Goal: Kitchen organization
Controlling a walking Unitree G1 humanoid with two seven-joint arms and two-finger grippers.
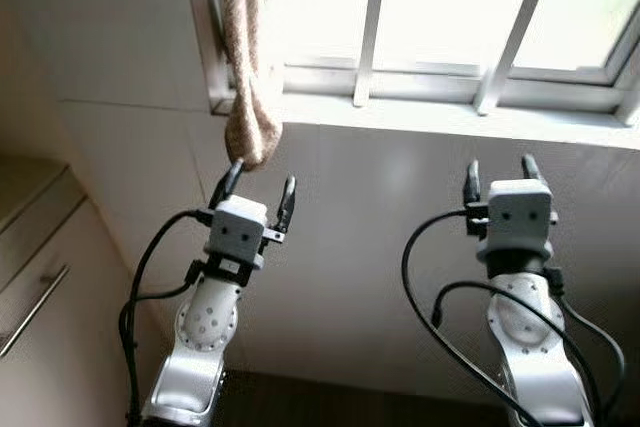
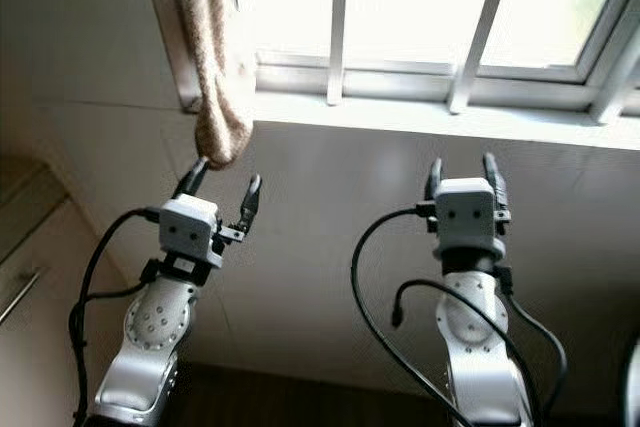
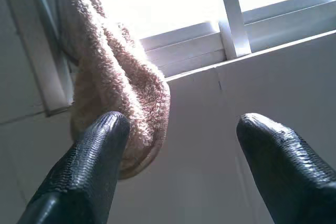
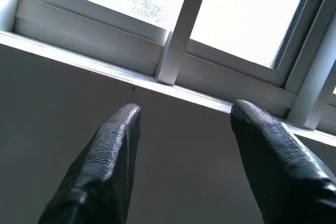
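Below one bright barred window (image 1: 450, 17) hangs one beige towel (image 1: 250, 97). Two grippers are raised, left gripper (image 1: 260, 190) under the towel, right gripper (image 1: 503, 175) beside; both with fingers apart.

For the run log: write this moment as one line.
left gripper: open, raised just below hanging towel | right gripper: open, empty, raised below window sill

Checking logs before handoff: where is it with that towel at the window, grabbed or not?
Done: nothing visible yet. In hand: the left gripper is raised just under the hanging beige towel, open, one finger by its lower end, not closed on it. The right gripper is open below the window sill, holding nothing. Left: the grasp and everything after.
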